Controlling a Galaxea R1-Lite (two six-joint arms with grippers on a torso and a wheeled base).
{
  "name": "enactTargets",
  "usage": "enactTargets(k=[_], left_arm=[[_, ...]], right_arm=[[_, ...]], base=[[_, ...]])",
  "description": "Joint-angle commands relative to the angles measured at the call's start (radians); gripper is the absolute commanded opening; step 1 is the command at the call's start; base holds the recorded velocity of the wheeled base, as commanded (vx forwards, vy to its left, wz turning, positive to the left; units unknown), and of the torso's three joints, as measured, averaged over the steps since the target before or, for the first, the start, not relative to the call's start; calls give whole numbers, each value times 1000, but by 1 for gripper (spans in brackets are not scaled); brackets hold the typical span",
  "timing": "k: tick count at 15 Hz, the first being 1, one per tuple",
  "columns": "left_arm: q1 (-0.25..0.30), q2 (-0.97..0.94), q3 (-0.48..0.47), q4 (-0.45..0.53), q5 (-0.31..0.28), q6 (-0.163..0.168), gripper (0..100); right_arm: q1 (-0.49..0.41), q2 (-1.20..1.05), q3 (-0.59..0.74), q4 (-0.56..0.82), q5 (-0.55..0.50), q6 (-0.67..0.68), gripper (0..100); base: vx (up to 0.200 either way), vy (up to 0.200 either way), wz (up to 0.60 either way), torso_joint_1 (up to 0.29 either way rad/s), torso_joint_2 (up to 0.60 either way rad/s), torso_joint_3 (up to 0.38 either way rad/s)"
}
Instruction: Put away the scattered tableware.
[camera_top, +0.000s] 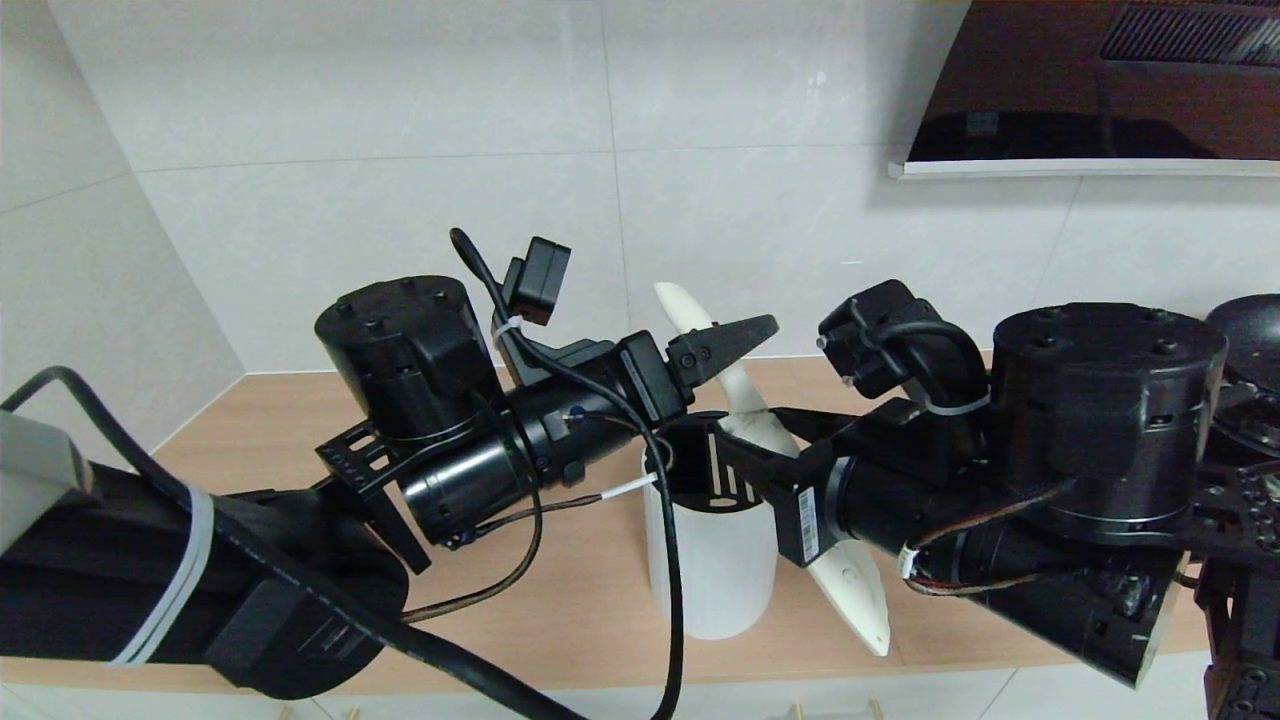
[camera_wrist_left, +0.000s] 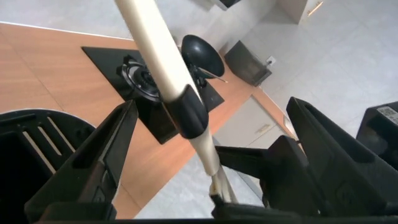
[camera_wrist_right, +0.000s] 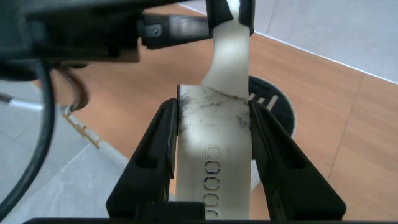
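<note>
"Right tool (camera_wrist_right: 213, 111), what's it doing?"
"Clamped on the cream utensil's (camera_wrist_right: 224, 56) broad part. It hangs tilted over the white holder (camera_top: 715, 580) on the table (camera_top: 590, 640)."
"And the left tool (camera_wrist_left: 211, 106)?"
"Jaws wide apart — the handle passes between them, touching neither."

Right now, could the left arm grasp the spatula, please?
Likely yes: the left gripper is open with the spatula between its fingers; the right gripper clamps its wide end, clear of there.

Tally: one cream spatula (camera_top: 748, 405); one white utensil holder (camera_top: 715, 570) (black slotted insert on top); one black hob (camera_wrist_left: 109, 59); one dark range hood (camera_top: 1090, 90).
</note>
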Motion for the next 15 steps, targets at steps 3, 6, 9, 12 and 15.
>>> enactTargets(k=[3,6,9,12,15], left_arm=[[0,0,0,0,1,1,0],[0,13,0,0,1,1,0],[0,8,0,0,1,1,0],[0,7,-2,0,1,1,0],[0,2,-2,-1,1,1,0]], right_arm=[[3,3,6,-1,0,0,0],[2,5,6,-4,0,2,0],[2,5,3,-7,0,3,0],[2,9,3,-7,0,5,0],[2,17,-2,-9,-2,6,0]], base=[[0,0,0,0,0,0],[0,0,0,0,0,0],[0,0,0,0,0,0],[0,0,0,0,0,0],[0,0,0,0,0,0]])
